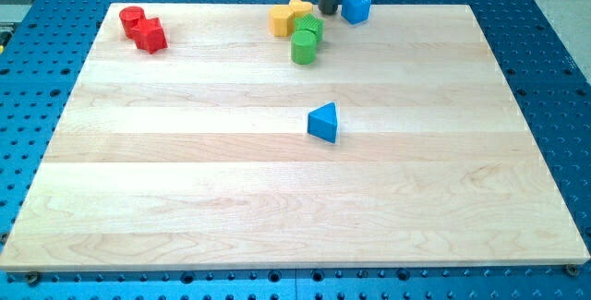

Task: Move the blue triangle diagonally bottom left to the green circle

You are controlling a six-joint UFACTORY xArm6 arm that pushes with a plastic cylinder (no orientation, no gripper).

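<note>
1. Blue triangle point(323, 122), a small solid wedge-shaped block, was sitting alone near the middle of the pale wooden board point(185, 198), well apart from everything else.

2. The green circle point(304, 47), a short green cylinder, stood up near the view's top, with a second green block point(310, 28) touching it just behind. Two yellow blocks point(288, 16) were huddled right beside those, to the view's left.

3. My tip point(328, 11) was way up at the top edge of the board, between the yellow/green cluster and a blue block point(355, 6) with a faceted shape. No jaws to spread or pinch on this rig, it's just a straight dark rod, and it wasn't touching the triangle at all.

4. So I'd say the push hadn't started; this looked like the approach step.

5. Next move, as I read it: the triangle lay below and slightly right of the cylinder, so it needed shoving up and to the view's left until it sat at the cylinder's lower-left. That meant bringing the tip down around the cluster and in behind the triangle's lower-right side.

6. Two red blocks point(143, 30) at the top left were nowhere near the path, so no worries there.
</note>
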